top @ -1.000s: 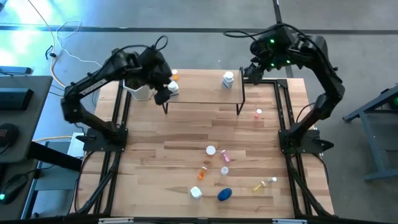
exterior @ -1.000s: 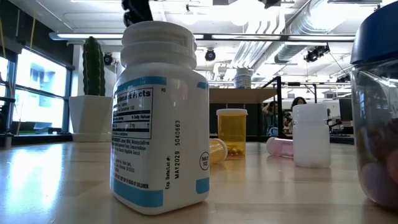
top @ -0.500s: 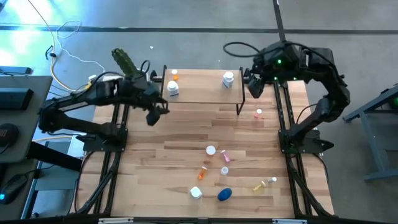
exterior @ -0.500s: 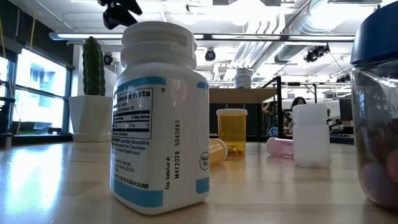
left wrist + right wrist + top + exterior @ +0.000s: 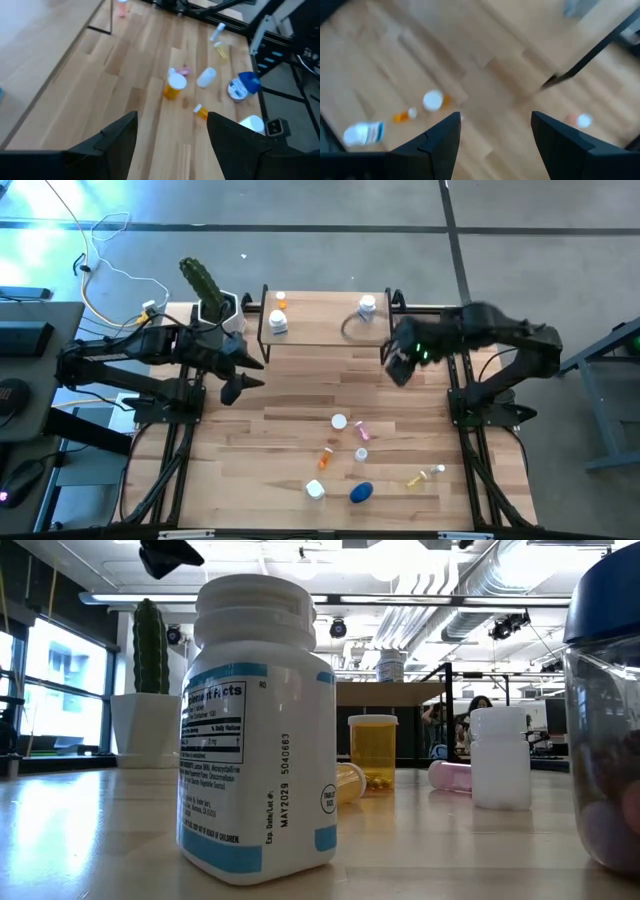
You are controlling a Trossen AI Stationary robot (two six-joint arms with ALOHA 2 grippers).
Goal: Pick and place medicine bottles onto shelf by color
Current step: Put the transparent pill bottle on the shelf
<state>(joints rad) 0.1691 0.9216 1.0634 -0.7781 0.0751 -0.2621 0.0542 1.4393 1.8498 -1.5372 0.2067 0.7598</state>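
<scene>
Several small medicine bottles (image 5: 361, 454) lie scattered on the table's near half: white, orange (image 5: 327, 450), pink (image 5: 362, 430), yellowish (image 5: 417, 477) and a round blue one (image 5: 361, 493). The shelf (image 5: 320, 330) stands at the far edge and carries an orange bottle (image 5: 279, 302) and two white ones (image 5: 277, 323) (image 5: 367, 306). My left gripper (image 5: 240, 385) hovers open off the shelf's left front corner; its wrist view (image 5: 171, 116) looks toward the scattered bottles (image 5: 174, 86). My right gripper (image 5: 400, 365) hovers open by the shelf's right front leg and also shows in its wrist view (image 5: 495, 115).
A cactus in a white pot (image 5: 212, 298) stands left of the shelf, close behind my left arm. The low view is filled by a white labelled bottle (image 5: 255, 730) and the blue jar (image 5: 610, 710). Bare tabletop lies between the shelf and the scattered bottles.
My left gripper has swung away from the shelf's left end, out toward the table's left and near side. My right gripper has come from behind the shelf's right end toward the near edge, down to the shelf's right front leg. No bottle has moved.
</scene>
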